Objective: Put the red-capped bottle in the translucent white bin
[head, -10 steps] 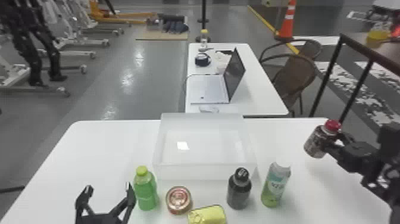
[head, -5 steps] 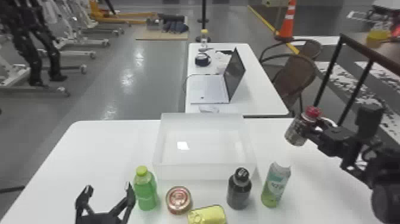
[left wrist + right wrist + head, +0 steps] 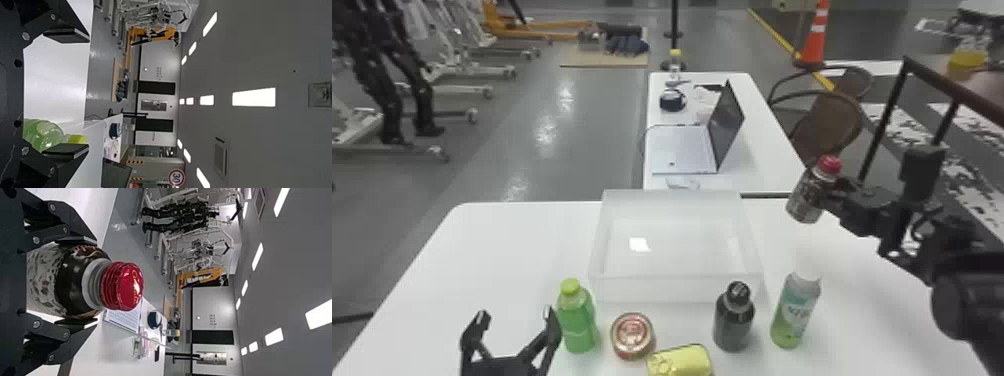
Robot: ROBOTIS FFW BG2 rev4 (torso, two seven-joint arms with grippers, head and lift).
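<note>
In the head view, the red-capped bottle (image 3: 804, 197) is to the right of the translucent white bin (image 3: 677, 290), not yet inside it. The right jaws are clenched on this bottle, and it appears to be held above the tabletop (image 3: 507, 260), with the cap up and a small tilt. I think this height is for passing over the bin's wall. The green bottle (image 3: 577, 320), the round can (image 3: 632, 336), the yellow can (image 3: 679, 362), the dark bottle (image 3: 733, 320) and the pale green bottle (image 3: 794, 310) are at the near side of the bin, so a path coming from its right side probably avoids them

In the left wrist view, the left jaws are spread and grasp nothing; the green bottle is only near them. This arm seems to have no duty in this step

In the right wrist view, the jaws press the bottle's body from two opposite sides, and the cap stays free beyond them. Such a hold probably leaves the base free also, which should help for setting it down inside the bin
</note>
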